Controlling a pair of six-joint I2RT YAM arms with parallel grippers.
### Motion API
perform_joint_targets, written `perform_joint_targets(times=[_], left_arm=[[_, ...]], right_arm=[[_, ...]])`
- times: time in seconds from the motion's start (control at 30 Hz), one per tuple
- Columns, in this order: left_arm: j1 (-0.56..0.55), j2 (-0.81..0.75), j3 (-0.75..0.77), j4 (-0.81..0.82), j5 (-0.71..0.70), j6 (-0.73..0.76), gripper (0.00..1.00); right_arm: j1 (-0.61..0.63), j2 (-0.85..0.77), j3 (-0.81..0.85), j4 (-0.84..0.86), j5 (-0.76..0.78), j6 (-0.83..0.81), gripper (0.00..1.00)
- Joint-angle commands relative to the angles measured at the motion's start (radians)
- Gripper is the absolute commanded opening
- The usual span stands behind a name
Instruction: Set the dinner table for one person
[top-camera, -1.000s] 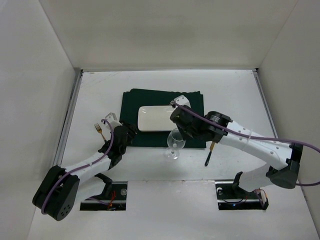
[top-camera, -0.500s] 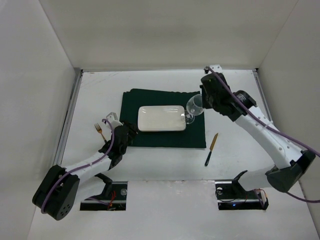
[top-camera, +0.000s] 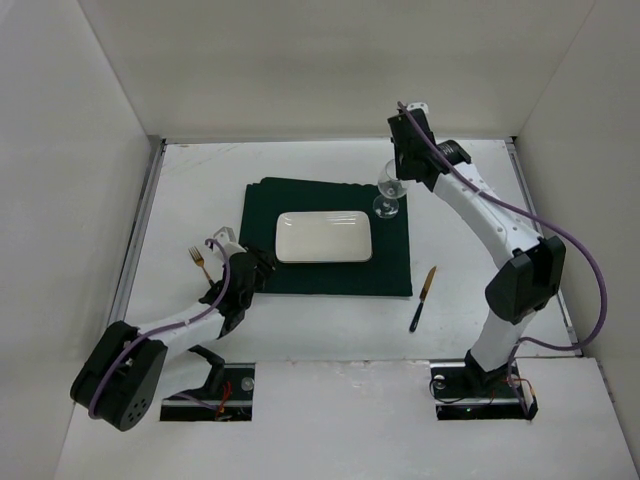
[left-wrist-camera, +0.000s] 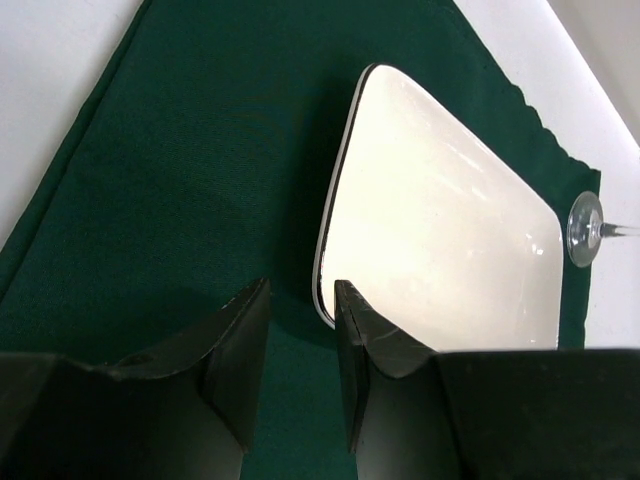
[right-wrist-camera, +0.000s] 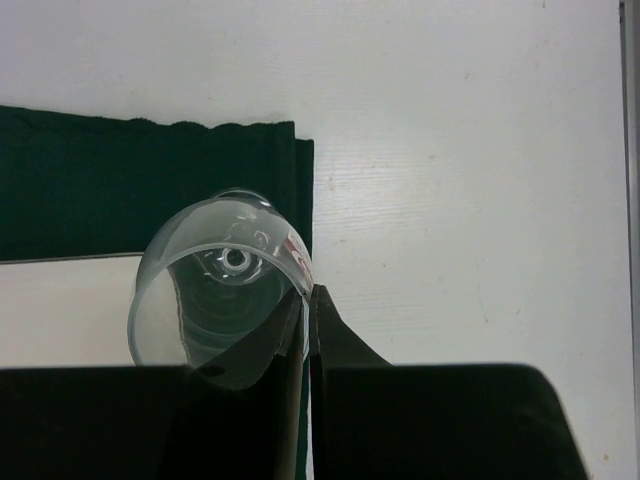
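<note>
A clear wine glass (top-camera: 387, 194) stands at the far right corner of the dark green placemat (top-camera: 300, 275) on the white dinner table (top-camera: 200, 190). My right gripper (top-camera: 397, 172) is shut on its rim; in the right wrist view the fingers pinch the rim's wall (right-wrist-camera: 308, 300) and I look down into the glass (right-wrist-camera: 215, 275). A white rectangular plate (top-camera: 323, 237) lies on the placemat. My left gripper (top-camera: 262, 266) hovers low over the placemat's near left part, its fingers slightly apart and empty (left-wrist-camera: 300, 300), facing the plate (left-wrist-camera: 440, 230).
A gold fork (top-camera: 200, 262) lies on the table left of the placemat, beside my left arm. A knife (top-camera: 422, 298) with a dark handle lies right of the placemat. Metal rails (top-camera: 140, 230) run along both sides, with white walls around.
My right arm has carried the wine glass from the placemat's near edge over the plate to its far right corner. My left arm has stayed in place.
</note>
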Motion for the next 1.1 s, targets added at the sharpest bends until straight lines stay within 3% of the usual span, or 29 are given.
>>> perform_joint_targets(times=[0.0, 0.53, 0.73, 1.07], left_arm=[[0.005, 0.018, -0.006, 0.064, 0.009, -0.009, 0.3], [0.008, 0.046, -0.005, 0.076, 0.017, -0.013, 0.3], [0.007, 0.07, 0.001, 0.079, 0.02, -0.016, 0.3], [0.008, 0.066, -0.003, 0.093, 0.043, -0.022, 0.3]], right_arm=[[-0.012, 0.008, 0.094, 0.089, 0.041, -0.042, 0.09], [-0.035, 0.108, 0.103, 0.121, 0.024, -0.042, 0.11], [-0.033, 0.108, 0.105, 0.131, 0.029, -0.046, 0.31], [-0.036, -0.036, 0.053, 0.147, 0.023, -0.016, 0.49]])
